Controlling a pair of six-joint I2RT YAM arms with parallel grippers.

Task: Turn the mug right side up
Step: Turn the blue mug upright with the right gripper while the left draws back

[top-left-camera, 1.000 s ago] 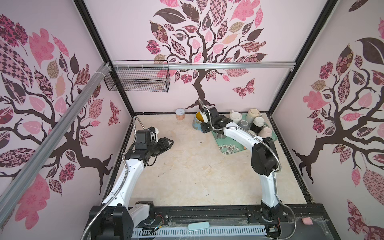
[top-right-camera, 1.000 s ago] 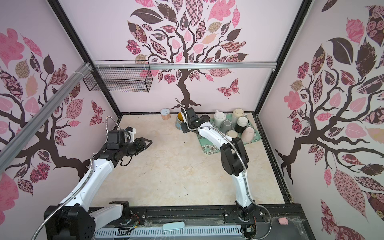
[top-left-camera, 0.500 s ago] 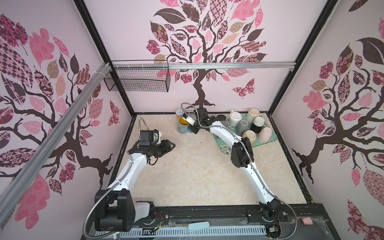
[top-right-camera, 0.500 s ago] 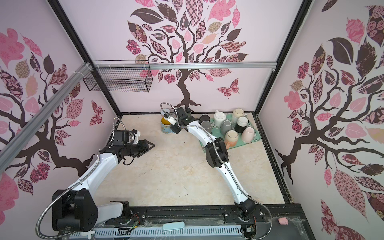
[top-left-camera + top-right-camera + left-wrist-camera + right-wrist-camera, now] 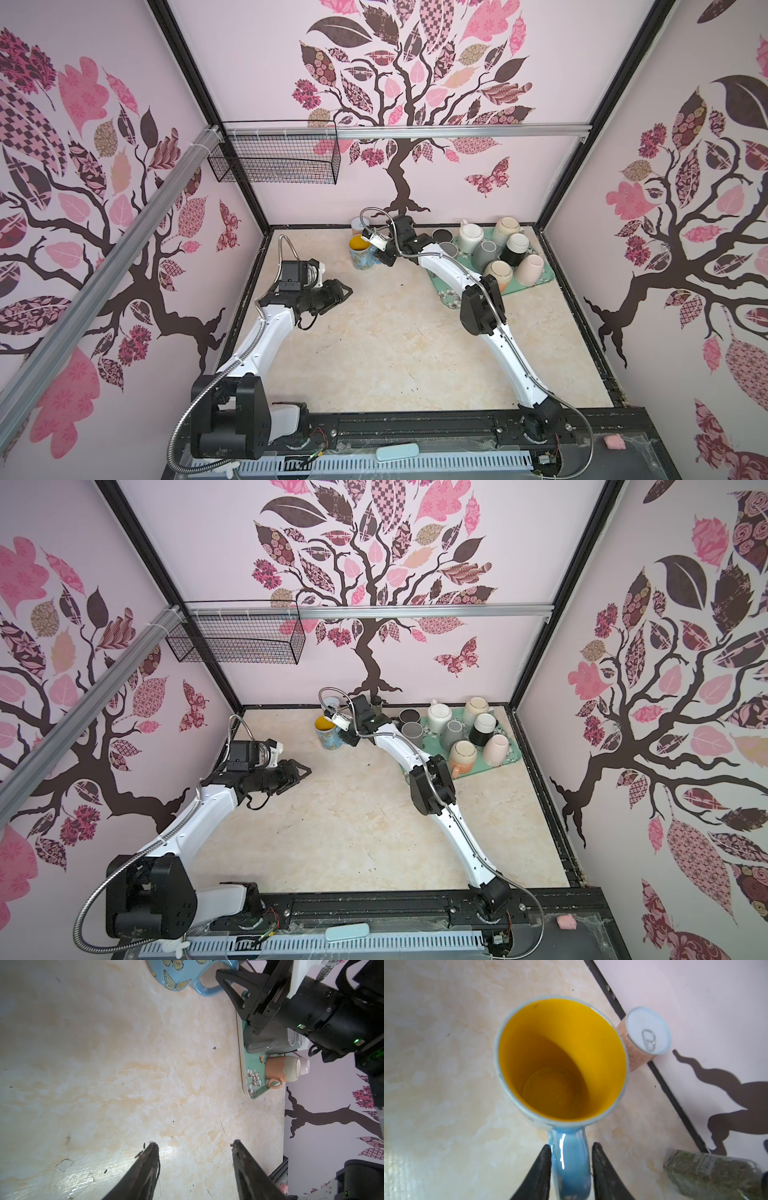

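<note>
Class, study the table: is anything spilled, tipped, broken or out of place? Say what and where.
Nothing stands out. The butterfly mug stands upright and empty on the table, off the tray, with the fingers of the right gripper either side of its handle. No spill; only tiny dark specks.

the middle of the table lies bare. at the back, the mug, a can and the crowded tray block the way.
</note>
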